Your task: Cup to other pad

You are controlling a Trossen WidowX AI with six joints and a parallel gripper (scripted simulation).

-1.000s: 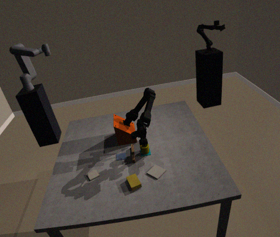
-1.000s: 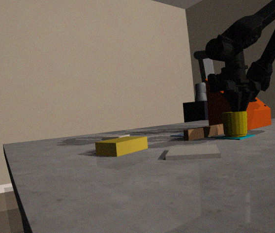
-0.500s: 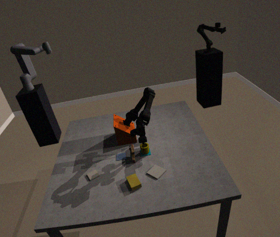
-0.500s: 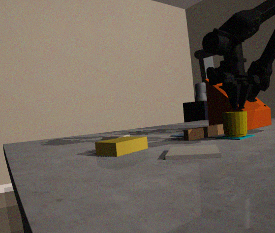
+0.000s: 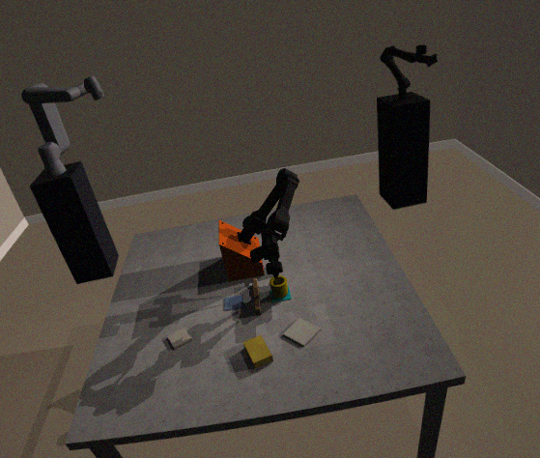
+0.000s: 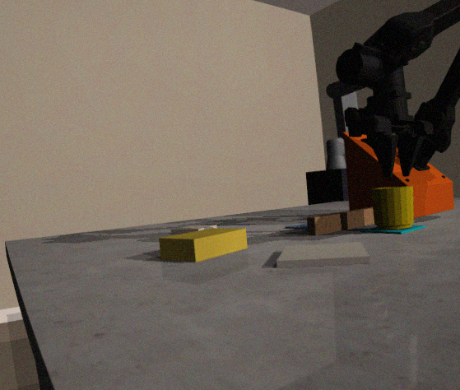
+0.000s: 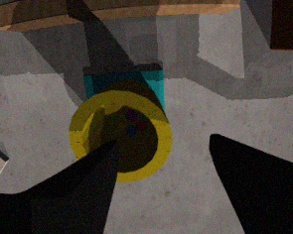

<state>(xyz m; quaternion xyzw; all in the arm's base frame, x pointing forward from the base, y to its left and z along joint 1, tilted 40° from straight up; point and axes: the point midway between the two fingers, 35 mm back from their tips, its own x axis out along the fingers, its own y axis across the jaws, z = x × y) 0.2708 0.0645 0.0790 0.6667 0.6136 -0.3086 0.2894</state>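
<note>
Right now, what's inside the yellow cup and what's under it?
Inside the yellow cup: a few dark marbles show at the bottom; shadow hides the exact count. Under it: the teal pad, its edges showing around the base; the covered middle can't be seen.
</note>
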